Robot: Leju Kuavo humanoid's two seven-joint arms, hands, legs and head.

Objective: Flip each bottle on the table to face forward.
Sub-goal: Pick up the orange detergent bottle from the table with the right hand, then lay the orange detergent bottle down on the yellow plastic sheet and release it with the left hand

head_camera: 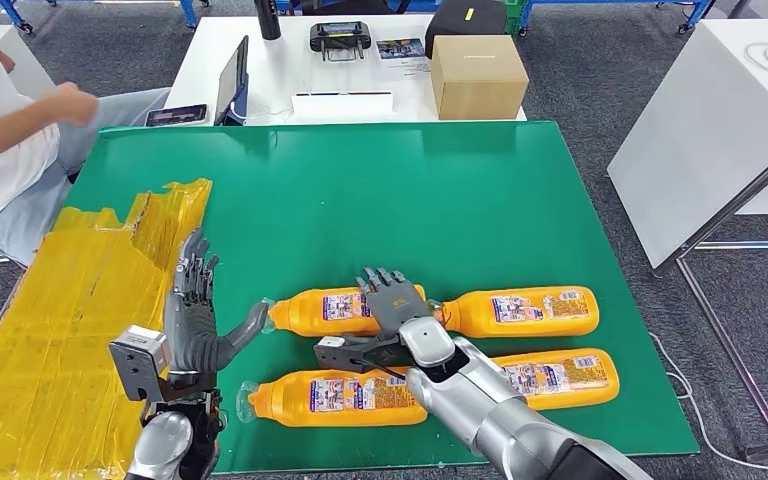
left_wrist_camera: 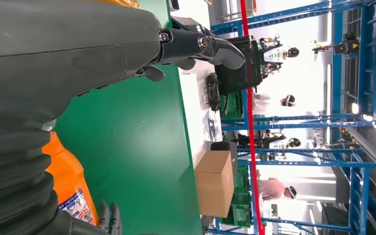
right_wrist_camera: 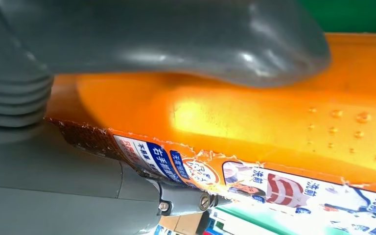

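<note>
Bottles: four orange ones on the green table [head_camera: 520, 200]. Right hand [head_camera: 392, 300] grasps the rear left bottle [head_camera: 335, 310]; its wrist view reveals the torn label [right_wrist_camera: 186, 164]. Left hand [head_camera: 195, 300] released, fingers spread.

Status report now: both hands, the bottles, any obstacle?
Right hand grips the rear left bottle. Left hand open, upright beside its cap. Four orange bottles lying flat on the green mat. No obstacle seen.

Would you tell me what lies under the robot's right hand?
The right hand rests on the rear left orange bottle, covering its base end. Its label and cap end show; the green table beneath the bottle is hidden.
</note>
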